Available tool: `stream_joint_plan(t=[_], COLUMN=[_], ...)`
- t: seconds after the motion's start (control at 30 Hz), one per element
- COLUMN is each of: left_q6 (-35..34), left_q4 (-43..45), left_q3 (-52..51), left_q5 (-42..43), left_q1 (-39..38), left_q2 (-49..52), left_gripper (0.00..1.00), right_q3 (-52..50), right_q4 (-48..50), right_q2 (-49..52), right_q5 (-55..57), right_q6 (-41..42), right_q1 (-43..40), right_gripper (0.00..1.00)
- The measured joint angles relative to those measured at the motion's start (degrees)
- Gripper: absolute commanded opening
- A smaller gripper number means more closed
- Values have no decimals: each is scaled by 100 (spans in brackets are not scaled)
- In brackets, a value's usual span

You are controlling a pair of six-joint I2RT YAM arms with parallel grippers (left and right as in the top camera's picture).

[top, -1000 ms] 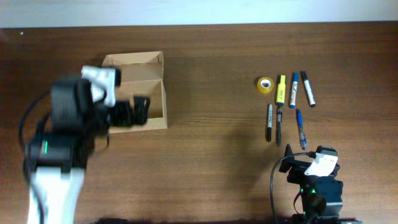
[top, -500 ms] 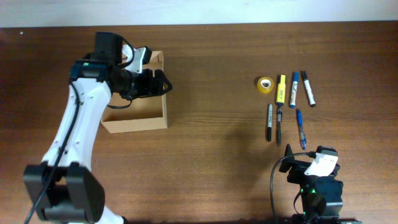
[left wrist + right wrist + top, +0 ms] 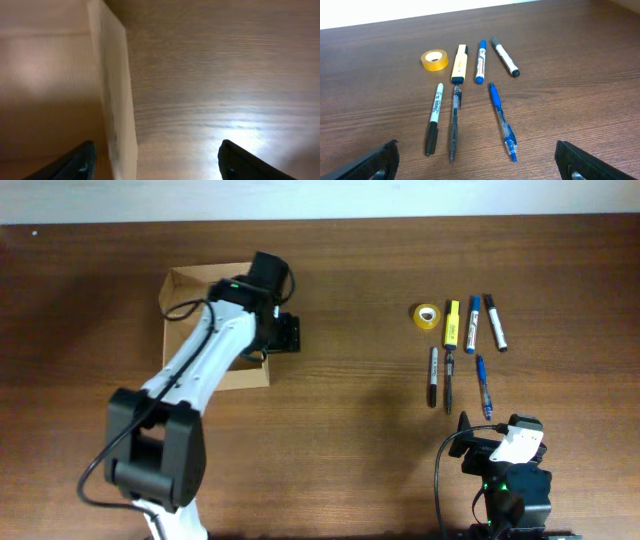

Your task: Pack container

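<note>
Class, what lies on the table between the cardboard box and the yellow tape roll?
Overhead view: the left gripper at the box wall, then bare table.

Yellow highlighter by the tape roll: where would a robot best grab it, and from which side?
Probably mid-barrel, coming straight down from above. The yellow highlighter lies flat, with a narrow gap to the tape roll on one side and the blue marker on the other, so the right tool could straddle it and close across its width.
</note>
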Motion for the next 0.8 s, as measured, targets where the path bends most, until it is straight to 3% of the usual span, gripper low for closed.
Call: stream_joint_plan(t=[0.07,0.17,0.2,0.27,0.3,0.6,0.8], left_q6=[-184,-378,-417,-496,-498,-520,-546], left_q4=[39,146,188,256,280,476,-400], left_q3=[0,0,0,0,0,7,402], left_q5=[-181,-350,-389,-442,-461,-422,-330], left_q1=[-20,33,55,87,103,127,101], left_q2=[142,295,332,385,404,448,474], left_gripper=[77,61,49,12,4,2,2], right_q3=[0,0,0,0,0,0,0], right_q4=[0,0,0,0,0,0,0], right_q2=[0,0,0,0,0,0,0], right_q5=[0,2,2,2,0,0,0], right_q6=[0,2,0,0,2,-2,2], right_q1=[0,0,0,0,0,0,0], right_gripper=[99,99,99,99,99,99,99])
